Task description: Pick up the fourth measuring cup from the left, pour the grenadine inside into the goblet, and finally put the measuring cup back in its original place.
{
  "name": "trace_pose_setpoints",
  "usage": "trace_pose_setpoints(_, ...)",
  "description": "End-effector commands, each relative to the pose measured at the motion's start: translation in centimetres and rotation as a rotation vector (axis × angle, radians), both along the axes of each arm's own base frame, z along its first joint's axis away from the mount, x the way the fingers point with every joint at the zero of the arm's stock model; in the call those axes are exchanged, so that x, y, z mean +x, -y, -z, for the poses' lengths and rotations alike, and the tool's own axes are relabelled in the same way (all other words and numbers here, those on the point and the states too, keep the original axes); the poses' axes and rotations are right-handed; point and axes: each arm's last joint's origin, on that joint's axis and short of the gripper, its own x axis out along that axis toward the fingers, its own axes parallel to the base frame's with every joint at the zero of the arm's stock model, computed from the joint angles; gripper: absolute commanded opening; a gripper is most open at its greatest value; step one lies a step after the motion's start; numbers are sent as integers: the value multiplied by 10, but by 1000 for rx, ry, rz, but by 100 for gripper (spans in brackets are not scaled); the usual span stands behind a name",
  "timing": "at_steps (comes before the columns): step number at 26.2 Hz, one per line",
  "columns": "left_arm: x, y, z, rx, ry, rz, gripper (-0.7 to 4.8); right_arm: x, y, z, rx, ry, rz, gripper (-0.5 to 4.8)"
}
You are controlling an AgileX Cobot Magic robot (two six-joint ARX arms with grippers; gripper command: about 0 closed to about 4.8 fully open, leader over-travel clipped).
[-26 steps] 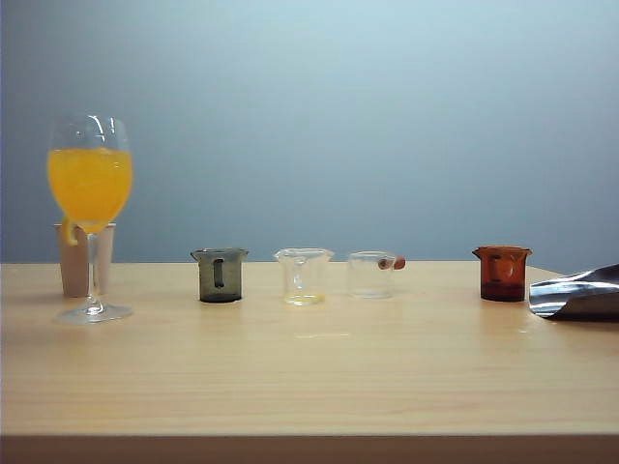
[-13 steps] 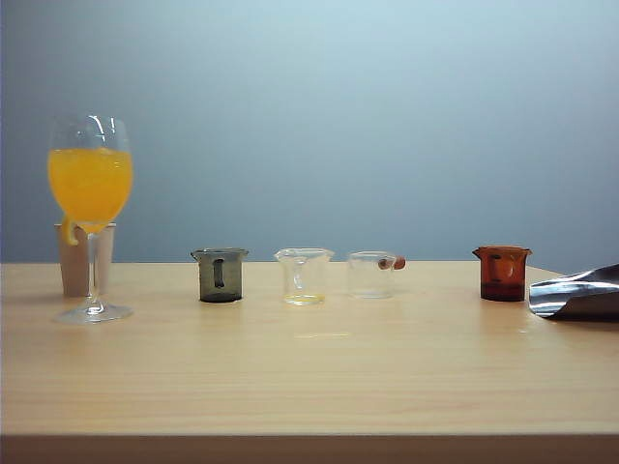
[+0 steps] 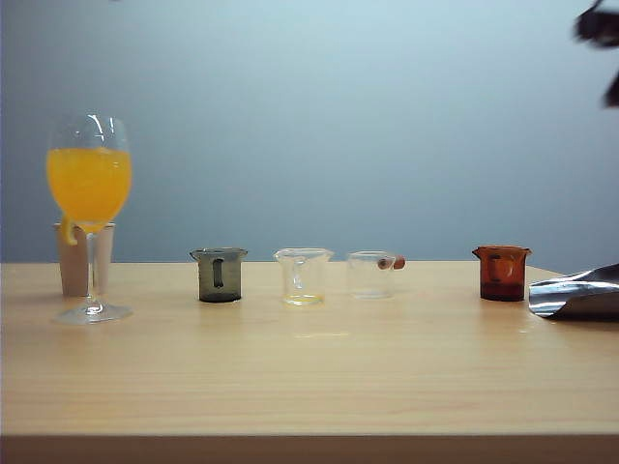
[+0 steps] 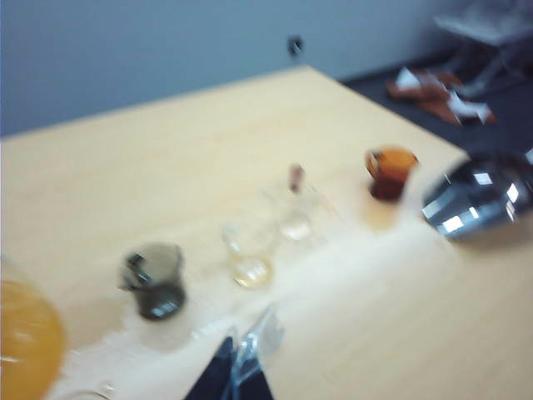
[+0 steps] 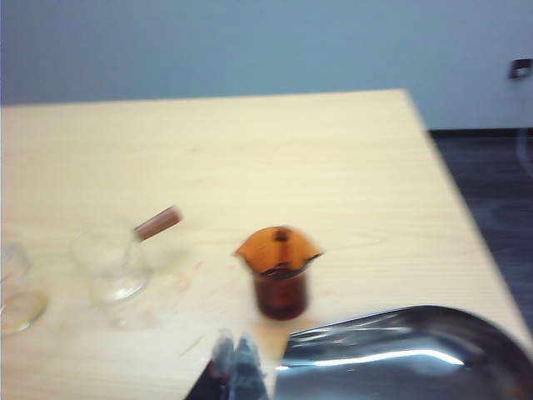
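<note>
Both my jaws are pressed together on nothing: left gripper (image 4: 241,367) above the tabletop's (image 3: 319,372) near edge, right gripper (image 5: 236,357) just short of the red cup (image 3: 502,273). Across the middle of the table run goblet (image 3: 90,208) at the left end, grey cup (image 3: 220,275), two clear cups, red cup, then steel scoop (image 3: 580,293). Behind is a plain blue-grey wall (image 3: 329,116).

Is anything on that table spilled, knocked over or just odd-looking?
Nothing looks knocked over or broken. The four cups, from the grey cup to the red-brown cup, stand upright in a row, as does the goblet of orange juice. Faint reddish smears mark the table beside the red-brown cup, though the picture is blurred.
</note>
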Motion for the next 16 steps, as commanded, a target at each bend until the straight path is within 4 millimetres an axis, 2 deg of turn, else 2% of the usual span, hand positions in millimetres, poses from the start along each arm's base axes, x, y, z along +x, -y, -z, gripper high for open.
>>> trace_pose_setpoints(1,4,6,2,6,-30,37,-5,16,-11,6,10,33,-11,-9)
trace_pose_setpoints(12,24,28,12,15,-149,98,-5,69,-23,63,7,0,55,-9)
trace_pose_setpoints(14,30,31,16,28,-156,99,-5,84,-27,74,-4,-33,55,-8)
trace_pose_setpoints(16,34,34,20,35,-168,101,-5,100,-30,81,-25,-55,68,29)
